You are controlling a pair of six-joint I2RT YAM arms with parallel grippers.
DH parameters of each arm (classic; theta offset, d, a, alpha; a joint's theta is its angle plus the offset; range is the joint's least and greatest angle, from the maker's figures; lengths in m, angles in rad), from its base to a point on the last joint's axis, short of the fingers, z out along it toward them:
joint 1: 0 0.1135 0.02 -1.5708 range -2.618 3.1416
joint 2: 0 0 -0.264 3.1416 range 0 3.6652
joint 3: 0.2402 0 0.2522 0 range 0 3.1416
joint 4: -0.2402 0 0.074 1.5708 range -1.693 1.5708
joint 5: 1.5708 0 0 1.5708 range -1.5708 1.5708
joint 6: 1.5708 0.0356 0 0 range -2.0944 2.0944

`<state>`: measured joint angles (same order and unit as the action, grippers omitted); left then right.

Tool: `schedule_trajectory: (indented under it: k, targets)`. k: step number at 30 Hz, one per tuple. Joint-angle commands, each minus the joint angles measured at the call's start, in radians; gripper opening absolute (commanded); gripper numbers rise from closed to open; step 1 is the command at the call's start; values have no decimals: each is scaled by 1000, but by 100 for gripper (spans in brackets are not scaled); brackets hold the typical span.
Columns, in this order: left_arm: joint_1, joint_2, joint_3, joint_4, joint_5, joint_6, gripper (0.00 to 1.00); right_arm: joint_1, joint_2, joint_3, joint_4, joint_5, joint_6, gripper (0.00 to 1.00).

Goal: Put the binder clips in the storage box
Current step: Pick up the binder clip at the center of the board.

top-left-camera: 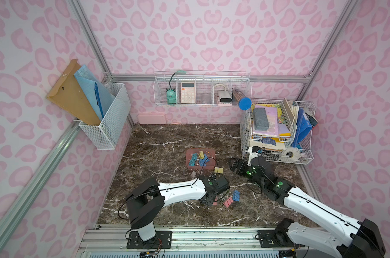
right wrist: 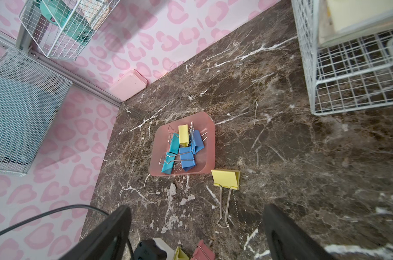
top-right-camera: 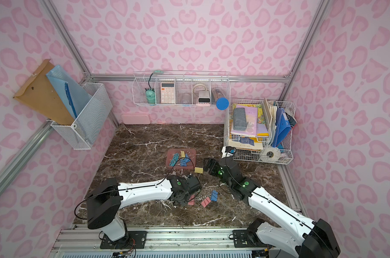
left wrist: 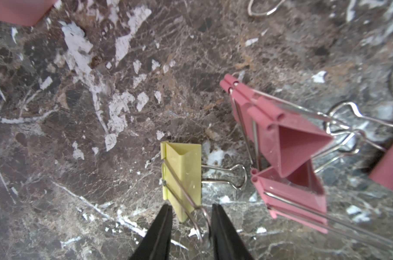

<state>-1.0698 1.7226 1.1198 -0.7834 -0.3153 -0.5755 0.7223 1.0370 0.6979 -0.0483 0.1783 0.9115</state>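
Five binder clips [right wrist: 182,148] can be counted in the storage box [right wrist: 208,144]: one yellow, two teal and two blue. Outside it, on the worktop [top-left-camera: 167,138], two yellow clips, one blue clip [top-left-camera: 236,195] and at least two pink clips [left wrist: 279,132] are seen.

In both top views the box is set near the middle of the worktop, well away from the walls. Much bare room is left behind it and to its left. A white wire basket [top-left-camera: 276,134] is stood in the far right corner.

The big yellow clip [right wrist: 226,179] is laid just beside the box's near right corner. In the right wrist view its wire handles are seen between the fingers of the right gripper [right wrist: 196,207], which are spread wide with nothing held.

The small yellow clip [left wrist: 182,177] is laid on the worktop. Its end and one wire loop are between the fingers [left wrist: 161,231] of the left gripper [left wrist: 191,206]. These are set a little apart, and whether the clip is squeezed cannot be told. The pink clips are piled just beside it.
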Motion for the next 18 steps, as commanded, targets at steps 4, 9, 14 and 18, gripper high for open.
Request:
schedule_trajectory:
  k: [4,9,14,18]
  targets:
    - [1,-8,12,-17,-20,5,32,0,8,7,7,1,0,94]
    - [0,5,14,-14,-11,7,18,0,8,7,8,-1,0,94]
    - [1,3,13,-14,-8,3,5,0,9,7,7,-2,0,94]
    - [1,-11,25,-33,-29,-4,0,0,13,7,9,-5,0,94]
